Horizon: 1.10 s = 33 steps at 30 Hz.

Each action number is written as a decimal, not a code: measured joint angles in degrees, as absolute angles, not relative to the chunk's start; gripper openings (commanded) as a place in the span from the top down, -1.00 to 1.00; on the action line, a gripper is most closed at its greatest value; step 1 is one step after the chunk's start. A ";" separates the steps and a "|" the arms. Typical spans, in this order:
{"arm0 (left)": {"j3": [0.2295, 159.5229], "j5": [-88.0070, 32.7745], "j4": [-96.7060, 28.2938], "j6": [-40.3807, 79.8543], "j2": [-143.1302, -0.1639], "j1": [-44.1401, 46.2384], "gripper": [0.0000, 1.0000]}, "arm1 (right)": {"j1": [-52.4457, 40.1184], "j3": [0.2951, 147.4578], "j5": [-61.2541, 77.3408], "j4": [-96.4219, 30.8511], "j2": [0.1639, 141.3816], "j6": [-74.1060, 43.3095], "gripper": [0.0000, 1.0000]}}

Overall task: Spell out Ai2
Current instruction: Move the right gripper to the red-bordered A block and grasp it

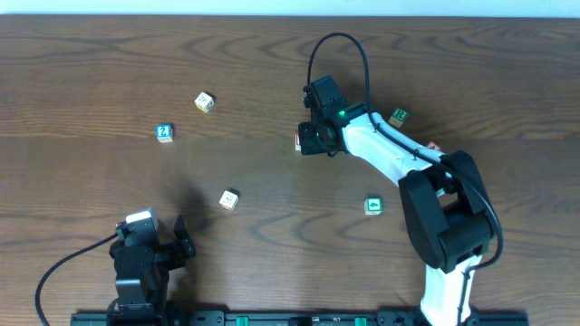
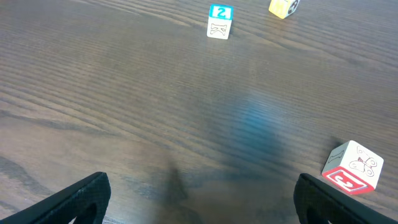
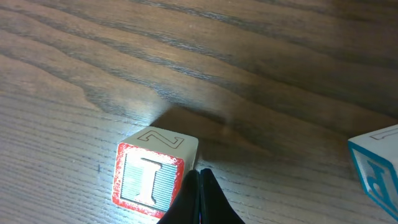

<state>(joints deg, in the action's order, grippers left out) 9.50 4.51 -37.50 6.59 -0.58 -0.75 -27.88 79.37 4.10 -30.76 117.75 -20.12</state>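
Observation:
The red-edged "I" cube (image 3: 151,175) lies on the table, and my right gripper (image 3: 199,186) is shut with its tips touching the cube's right side, holding nothing. From overhead that cube (image 1: 297,140) shows just left of the right gripper (image 1: 307,143). The blue-edged "2" cube (image 1: 164,132) stands far left, also in the left wrist view as the "2" cube (image 2: 219,20). A red-edged cube (image 1: 229,200) sits nearer my left gripper (image 1: 152,243); its letter is unreadable. The left gripper (image 2: 202,205) is open and empty, with that red-edged cube (image 2: 352,168) to its right.
A pale beige cube (image 1: 205,101) lies at the back left. Two green-edged cubes (image 1: 373,206) (image 1: 399,116) lie beside the right arm. A blue-edged cube (image 3: 376,168), cut off by the frame edge, sits right of the "I" cube.

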 measured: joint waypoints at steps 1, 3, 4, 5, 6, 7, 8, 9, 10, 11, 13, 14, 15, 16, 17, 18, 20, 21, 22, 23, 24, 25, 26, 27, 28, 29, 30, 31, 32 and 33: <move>9.50 4.51 -37.47 6.59 -0.58 -0.75 -0.91 | -27.88 79.37 3.81 -30.81 117.75 -20.21 0.97; 9.50 4.51 -37.50 6.59 -0.58 -0.75 -0.91 | -27.88 79.55 3.22 -31.35 117.73 -20.34 0.97; 9.50 4.51 -37.50 6.59 -0.58 -0.75 -0.91 | -27.88 80.05 2.94 -32.32 117.75 -20.36 0.97; 9.50 4.51 -37.50 6.59 -0.58 -0.75 -0.91 | -27.88 80.68 2.74 -32.97 117.73 -20.36 0.97; 9.50 4.51 -37.50 6.59 -0.58 -0.75 -0.91 | -27.88 81.87 2.55 -34.00 117.75 -20.36 0.97; 9.50 4.51 -37.50 6.59 -0.58 -0.75 -0.91 | -27.88 83.55 2.13 -35.27 117.75 -20.36 0.97; 9.50 4.51 -37.50 6.59 -0.58 -0.75 -0.91 | -27.86 85.36 1.61 -36.01 117.75 -20.36 0.97; 9.50 4.51 -37.50 6.59 -0.58 -0.75 -0.91 | -27.73 88.12 0.95 -37.45 117.73 -20.36 0.97; 9.50 4.51 -37.50 6.59 -0.58 -0.75 -0.91 | -27.66 90.96 0.19 -38.20 117.67 -20.36 0.97; 9.50 4.51 -37.47 6.59 -0.58 -0.75 -0.91 | -27.53 93.54 -0.32 -39.90 117.45 -20.36 0.97; 9.50 4.51 -37.50 6.59 -0.58 -0.75 -0.91 | -26.98 98.39 -1.45 -42.83 116.55 -20.32 0.97; 9.50 4.51 -37.50 6.59 -0.58 -0.75 -0.91 | -26.48 100.49 -1.89 -44.21 115.74 -20.25 0.97; 9.50 4.51 -37.50 6.59 -0.58 -0.75 -0.91 | -25.80 102.26 -2.22 -45.78 114.65 -20.14 0.97; 9.50 4.51 -37.50 6.59 -0.58 -0.75 -0.91 | -25.04 103.33 -2.44 -47.09 113.34 -20.08 0.97; 9.50 4.51 -37.47 6.59 -0.58 -0.75 -0.91 | -24.03 104.03 -2.68 -48.73 111.72 -20.03 0.97; 9.50 4.51 -37.50 6.59 -0.58 -0.75 -0.91 | -22.74 104.53 -2.96 -50.59 109.84 -19.97 0.97; 9.50 4.51 -37.50 6.59 -0.58 -0.75 -0.91 | -18.81 105.16 -4.08 -56.47 105.27 -19.84 0.97; 9.50 4.51 -37.50 6.59 -0.58 -0.75 -0.91 | -17.63 105.21 -4.54 -57.78 104.20 -19.79 0.97; 9.50 4.51 -37.47 6.59 -0.58 -0.75 -0.91 | -15.97 105.30 -5.02 -60.14 102.98 -19.53 0.97; 9.50 4.51 -37.50 6.59 -0.58 -0.75 -0.91 | -14.72 105.30 -5.54 -61.98 102.17 -19.29 0.97; 9.50 4.51 -37.50 6.59 -0.58 -0.75 -0.91 | -13.30 105.23 -6.46 -63.99 101.27 -19.00 0.97; 9.50 4.51 -37.50 6.59 -0.58 -0.75 -0.91 | -12.36 105.08 -7.31 -65.10 100.68 -18.79 0.97; 9.50 4.51 -37.50 6.59 -0.58 -0.75 -0.91 | -11.57 104.51 -8.03 -65.67 100.01 -18.63 0.97; 9.50 4.51 -37.50 6.59 -0.58 -0.75 -0.91 | -10.96 103.61 -8.69 -65.98 99.29 -18.57 0.97; 9.50 4.51 -37.47 6.59 -0.58 -0.75 -0.91 | -10.37 101.51 -9.21 -65.45 98.04 -18.52 0.97; 9.50 4.51 -37.50 6.59 -0.58 -0.75 -0.91 | -9.89 98.96 -9.56 -64.71 96.77 -18.48 0.97; 9.50 4.51 -37.47 6.59 -0.58 -0.75 -0.91 | -9.41 95.94 -9.78 -63.44 95.53 -18.37 0.97; 9.50 4.51 -37.50 6.59 -0.58 -0.75 -0.91 | -8.88 92.47 -9.91 -62.22 94.35 -18.37 0.97; 9.50 4.51 -37.47 6.59 -0.58 -0.75 -0.91 | -8.38 89.56 -9.96 -61.32 93.54 -18.37 0.97; 9.50 4.51 -37.47 6.59 -0.58 -0.75 -0.91 | -7.51 85.91 -10.00 -59.96 92.79 -18.41 0.97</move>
<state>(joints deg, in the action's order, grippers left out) 9.50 4.51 -37.47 6.59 -0.58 -0.75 -7.51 85.91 -10.00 -59.96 92.79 -18.41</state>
